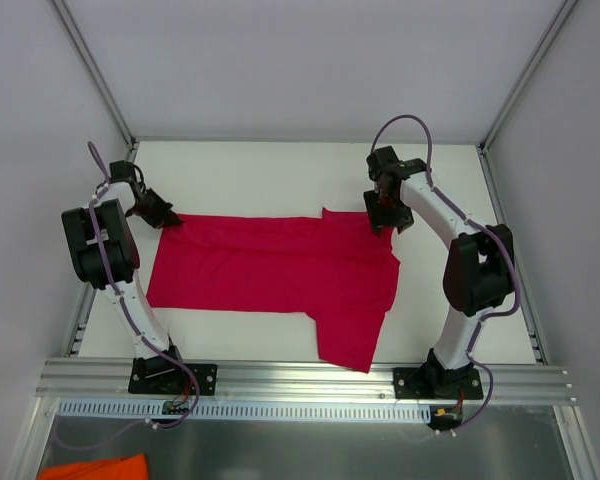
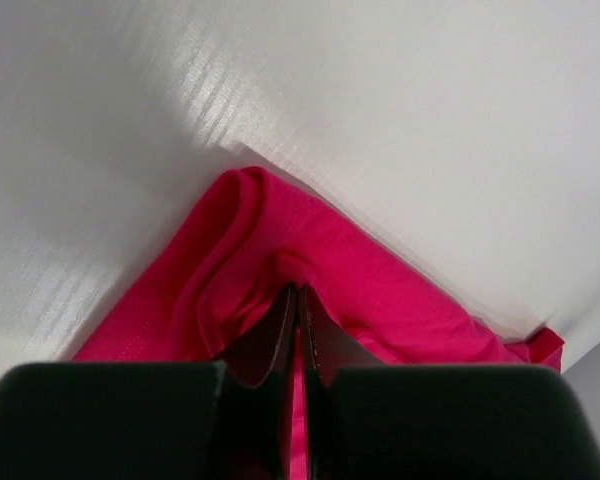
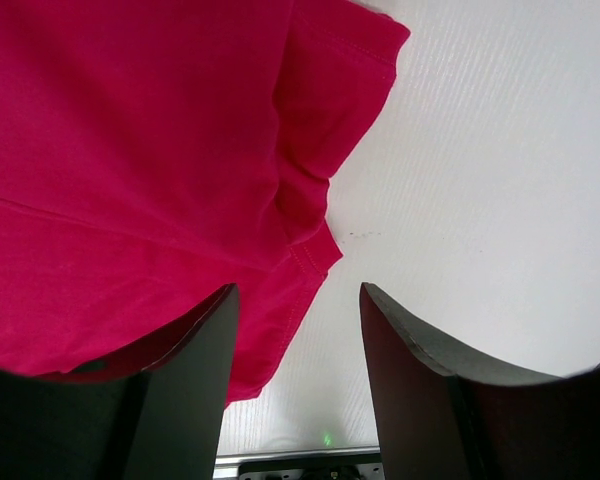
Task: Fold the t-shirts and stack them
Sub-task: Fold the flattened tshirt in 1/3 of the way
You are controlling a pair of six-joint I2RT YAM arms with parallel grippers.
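One crimson-red t-shirt (image 1: 270,265) lies spread flat on the white table (image 1: 260,170), a sleeve pointing toward the near edge. My left gripper (image 1: 168,218) is at the shirt's far left corner. In the left wrist view that gripper (image 2: 298,292) is shut on a pinched ridge of the t-shirt (image 2: 380,290), with red cloth showing between the fingers. My right gripper (image 1: 383,222) is at the shirt's far right edge, by the other sleeve. Seen from the right wrist, this gripper (image 3: 295,300) stands open well above the table, the t-shirt's (image 3: 130,150) hemmed edge lying under its left finger (image 3: 195,380).
Grey walls and frame posts (image 1: 95,75) close in the table at the back and both sides. An aluminium rail (image 1: 300,375) with both arm bases runs along the near edge. An orange cloth (image 1: 95,468) lies on the metal shelf below, at the bottom left.
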